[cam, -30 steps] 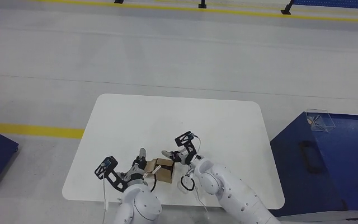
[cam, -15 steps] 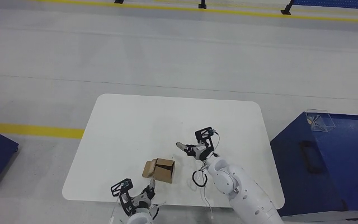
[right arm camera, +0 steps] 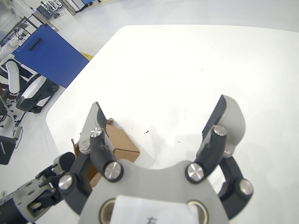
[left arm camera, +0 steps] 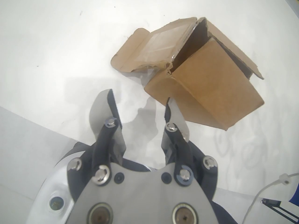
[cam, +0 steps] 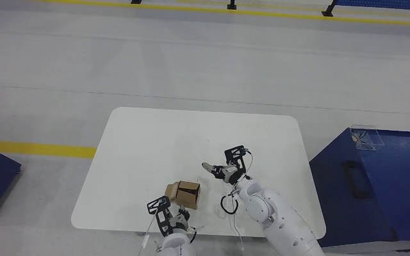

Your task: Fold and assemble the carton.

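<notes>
The brown carton (cam: 184,194) lies on its side near the front edge of the white table (cam: 192,134), one end open with a flap (left arm camera: 149,47) spread flat on the table. My left gripper (cam: 172,215) is at the table's front edge just short of the carton (left arm camera: 205,82); in its wrist view the left gripper (left arm camera: 139,99) is open and empty, one fingertip (left arm camera: 171,108) close to the carton's near corner. My right gripper (cam: 211,169) hangs to the carton's right, open and empty (right arm camera: 160,103), with the carton (right arm camera: 121,141) beside and below it.
A blue cabinet (cam: 359,185) stands off the table's right side with a clear plastic box (cam: 366,136) on top. The far and left parts of the table are bare. A white cable (cam: 232,214) hangs from the right arm.
A second ago both grippers were at the carton; the right has drawn back and the left has come down beside the carton. Since half a second ago the left gripper has shifted right, nearer the carton; the right has kept still.
</notes>
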`<action>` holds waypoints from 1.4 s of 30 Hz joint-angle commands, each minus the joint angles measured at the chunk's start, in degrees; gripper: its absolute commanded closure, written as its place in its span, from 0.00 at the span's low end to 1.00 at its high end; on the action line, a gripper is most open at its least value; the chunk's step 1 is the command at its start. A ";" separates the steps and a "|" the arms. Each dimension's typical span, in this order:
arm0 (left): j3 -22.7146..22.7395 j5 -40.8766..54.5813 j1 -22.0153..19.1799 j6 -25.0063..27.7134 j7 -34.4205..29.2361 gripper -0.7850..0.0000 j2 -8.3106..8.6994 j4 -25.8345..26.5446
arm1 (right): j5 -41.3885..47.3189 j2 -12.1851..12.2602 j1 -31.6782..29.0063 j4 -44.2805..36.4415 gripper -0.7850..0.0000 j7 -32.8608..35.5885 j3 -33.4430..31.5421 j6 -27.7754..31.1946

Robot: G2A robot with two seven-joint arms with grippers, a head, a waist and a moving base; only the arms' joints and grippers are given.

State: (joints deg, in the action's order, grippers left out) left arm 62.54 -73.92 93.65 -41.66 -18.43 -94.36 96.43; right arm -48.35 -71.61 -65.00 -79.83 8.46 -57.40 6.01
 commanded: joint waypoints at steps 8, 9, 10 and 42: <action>-3.66 5.44 -5.95 0.25 2.74 1.00 -1.35 -5.08 | 0.00 0.00 0.00 0.00 0.00 0.00 0.00 0.00; -4.00 6.20 -6.68 -0.08 3.05 1.00 -1.50 -5.75 | 0.00 0.00 0.00 0.00 0.00 0.00 0.00 0.00; -4.35 6.74 -7.43 -0.41 3.48 1.00 -1.64 -6.48 | 0.00 0.00 0.00 0.00 0.00 0.00 0.00 0.00; 0.31 9.81 7.07 6.26 16.35 0.00 2.46 14.79 | -12.89 -0.68 -3.00 -4.34 0.00 -5.31 2.34 -11.61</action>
State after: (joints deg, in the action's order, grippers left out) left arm 63.12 -60.63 100.68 -35.39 -7.61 -91.92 112.24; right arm -57.29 -72.10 -67.75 -84.18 4.09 -56.24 -3.29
